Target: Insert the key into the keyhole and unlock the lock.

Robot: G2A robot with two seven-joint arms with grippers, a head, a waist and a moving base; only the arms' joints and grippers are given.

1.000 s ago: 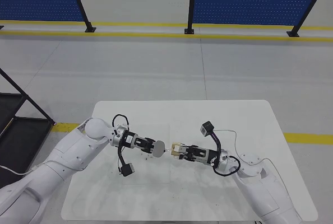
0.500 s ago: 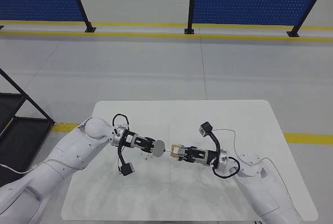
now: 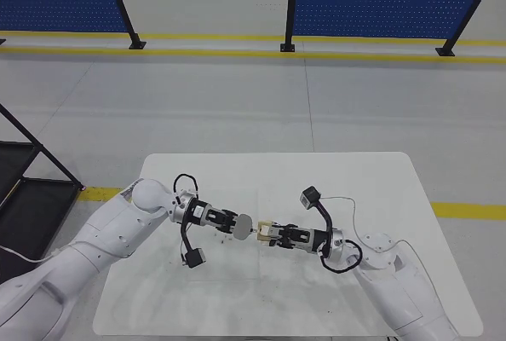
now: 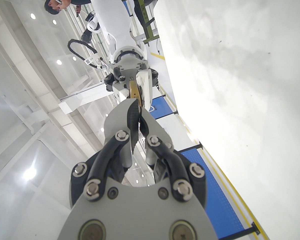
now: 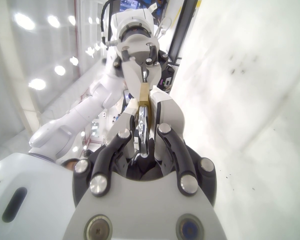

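My right gripper (image 3: 267,231) is shut on a brass padlock (image 5: 144,91), whose silver shackle (image 5: 143,128) points back toward the wrist. The lock's body (image 3: 264,230) faces my left gripper (image 3: 243,225), which is shut on a small metal key (image 5: 144,76). The key's tip meets the end of the lock body. In the left wrist view the left gripper (image 4: 139,108) has its dark pads pressed together, and the lock (image 4: 133,92) sits just beyond them. Both grippers hang above the middle of the white table (image 3: 364,187).
A black frame rack (image 3: 14,183) stands on the floor left of the table. Blue barrier panels (image 3: 372,17) line the far side beyond a yellow floor line.
The right gripper has carried the lock leftwards, closing the gap to the key. The left arm has stayed nearly still.
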